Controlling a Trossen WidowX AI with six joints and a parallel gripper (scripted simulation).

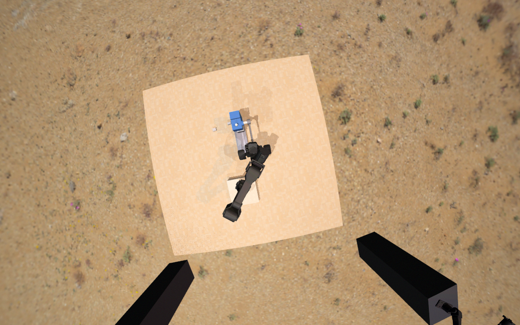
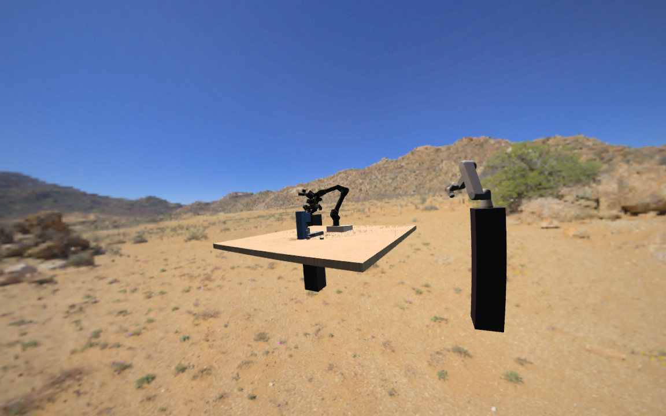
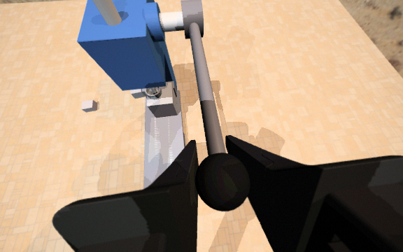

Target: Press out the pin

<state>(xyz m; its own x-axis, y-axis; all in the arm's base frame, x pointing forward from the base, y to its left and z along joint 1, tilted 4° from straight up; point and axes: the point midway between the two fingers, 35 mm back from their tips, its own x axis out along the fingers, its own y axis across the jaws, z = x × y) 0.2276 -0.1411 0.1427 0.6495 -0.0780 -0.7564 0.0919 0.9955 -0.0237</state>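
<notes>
My gripper [image 3: 210, 142] is shut on the black ball knob [image 3: 222, 182] at the end of the lever [image 3: 205, 80]. The lever runs from the knob to a grey hub beside the blue press head [image 3: 117, 59] [image 1: 236, 121]. A pale grey block [image 3: 164, 106] sits on the grey press bed [image 3: 152, 140] just below the press head. A dark round ring shows at the block's top, partly hidden by the head. The pin, the punch tip and the cup cannot be made out.
A small pale cube [image 3: 89, 106] [image 1: 214, 129] lies on the table [image 1: 294, 181] [image 2: 346, 253] left of the press. The blue press column [image 2: 302, 225] stands behind the bed. The arm's base plate [image 1: 249, 198] [image 2: 339, 228] is on the same table.
</notes>
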